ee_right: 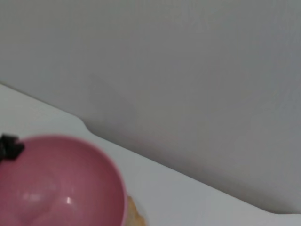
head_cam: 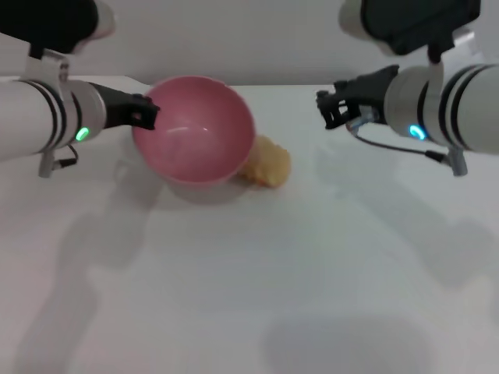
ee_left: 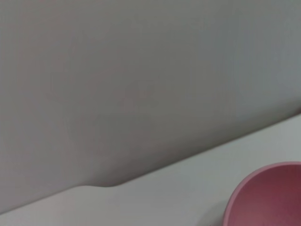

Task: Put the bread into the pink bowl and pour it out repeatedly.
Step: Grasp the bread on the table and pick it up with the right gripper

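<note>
The pink bowl (head_cam: 195, 128) is held off the table, tilted with its empty inside facing me. My left gripper (head_cam: 145, 114) is shut on the bowl's left rim. The bread (head_cam: 266, 162) lies on the white table just right of and behind the bowl, pale crumbly side showing, partly hidden by the bowl. My right gripper (head_cam: 329, 107) hovers empty to the right of the bread, above the table. The bowl also shows in the left wrist view (ee_left: 268, 197) and the right wrist view (ee_right: 56, 183), where an edge of the bread (ee_right: 135, 214) peeks out.
The white table (head_cam: 249, 280) stretches toward me. A grey wall (head_cam: 234, 39) stands behind the table's far edge.
</note>
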`<action>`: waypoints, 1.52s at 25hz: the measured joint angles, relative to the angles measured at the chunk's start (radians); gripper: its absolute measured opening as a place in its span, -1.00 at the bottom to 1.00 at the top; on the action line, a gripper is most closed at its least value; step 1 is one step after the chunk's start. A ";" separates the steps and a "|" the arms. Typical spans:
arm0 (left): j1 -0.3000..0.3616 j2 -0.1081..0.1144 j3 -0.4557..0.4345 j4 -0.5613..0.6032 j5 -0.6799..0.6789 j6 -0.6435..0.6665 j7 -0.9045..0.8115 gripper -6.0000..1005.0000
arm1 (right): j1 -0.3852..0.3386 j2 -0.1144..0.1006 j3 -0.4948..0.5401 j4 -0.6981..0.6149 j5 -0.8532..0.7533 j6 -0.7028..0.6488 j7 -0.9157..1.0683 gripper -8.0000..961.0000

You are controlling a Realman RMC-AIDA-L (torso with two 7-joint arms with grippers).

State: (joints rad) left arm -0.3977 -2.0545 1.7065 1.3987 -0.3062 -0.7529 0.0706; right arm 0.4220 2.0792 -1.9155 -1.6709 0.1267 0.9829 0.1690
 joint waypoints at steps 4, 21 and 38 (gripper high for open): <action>0.001 0.000 -0.049 0.000 0.035 0.000 0.008 -0.91 | 0.008 -0.002 -0.010 0.055 0.024 -0.058 -0.001 -0.54; -0.008 0.000 -0.095 0.011 0.039 0.000 0.052 -0.91 | 0.096 -0.003 0.015 0.360 0.210 -0.308 -0.016 0.43; -0.037 -0.002 -0.121 0.017 0.039 0.001 0.078 -0.91 | 0.222 0.001 -0.008 0.664 0.517 -0.433 -0.174 0.42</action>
State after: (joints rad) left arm -0.4348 -2.0562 1.5856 1.4158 -0.2669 -0.7515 0.1491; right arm 0.6444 2.0801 -1.9238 -1.0068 0.6442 0.5503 -0.0047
